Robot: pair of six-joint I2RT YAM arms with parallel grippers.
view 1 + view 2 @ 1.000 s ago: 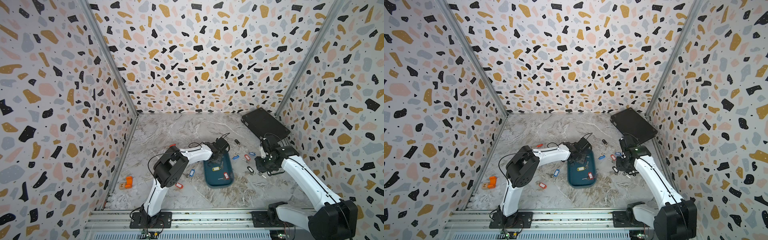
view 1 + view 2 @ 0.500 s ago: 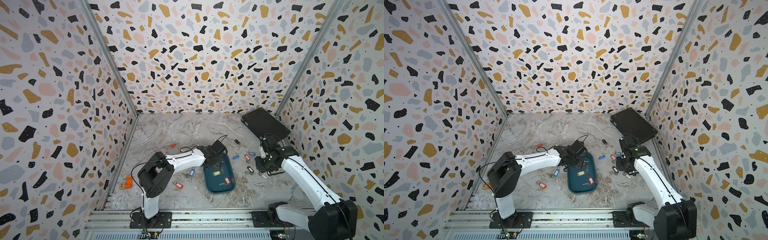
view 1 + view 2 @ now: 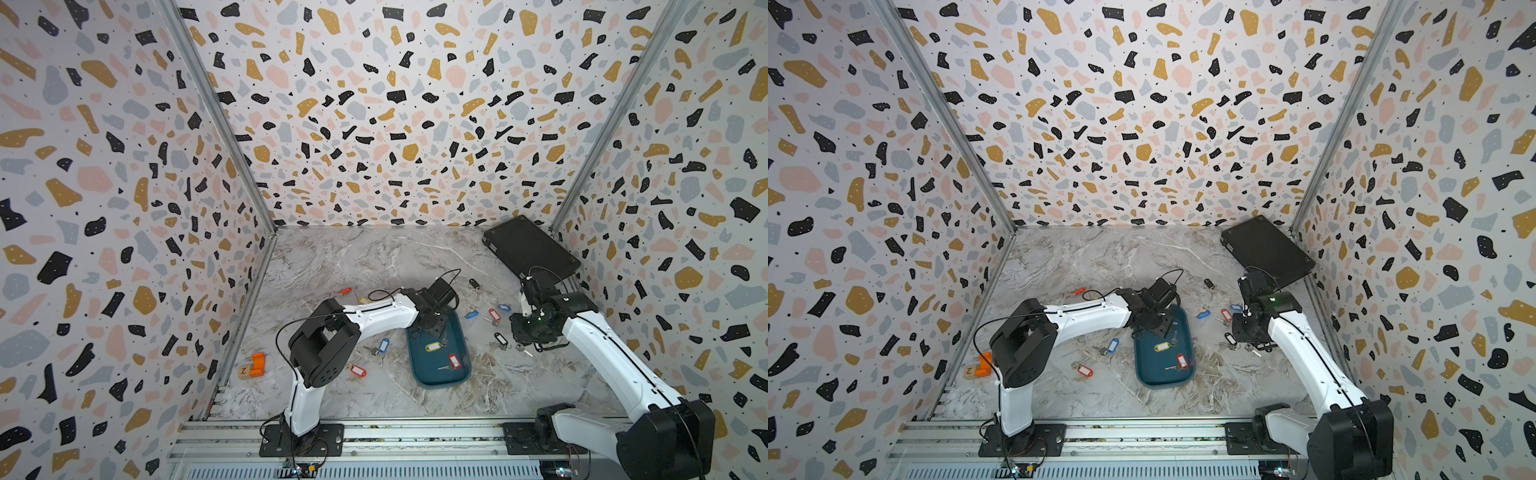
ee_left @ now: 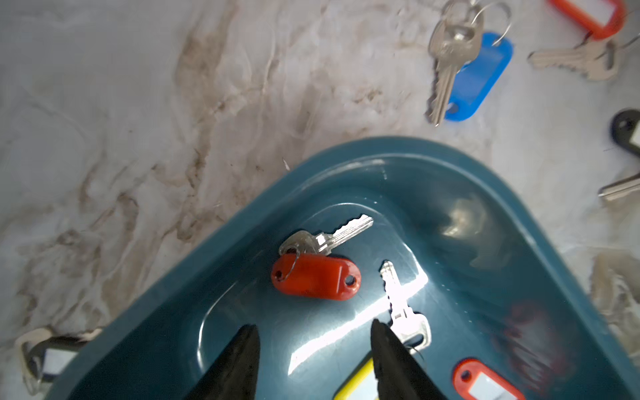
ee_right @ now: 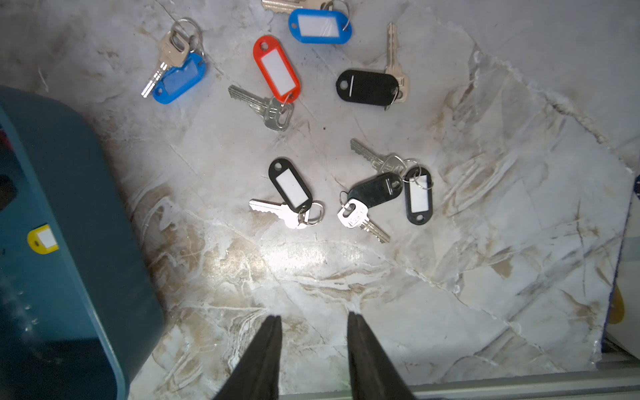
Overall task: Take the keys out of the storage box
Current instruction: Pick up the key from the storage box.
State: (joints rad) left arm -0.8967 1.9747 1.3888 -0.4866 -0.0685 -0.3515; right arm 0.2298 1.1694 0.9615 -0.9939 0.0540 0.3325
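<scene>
Marbled table (image 3: 353,257) holds the teal storage box (image 3: 424,374), where light, slippery keys (image 4: 329,237) lie flat beneath the half-open, empty left end effector (image 4: 313,325); their chunky tags (image 4: 313,275) look easiest to pinch, while the right end effector (image 5: 314,316) hovers parted and empty nearby.

Bright, even overhead light in both top views, soft shadows, wide-angle splay of walls (image 3: 104,208) far from storage box (image 3: 432,374), left wrist view w/ white glare streak on box floor, right wrist view w/ hot spot on table (image 5: 294,256) nr box, box wall blurred.
</scene>
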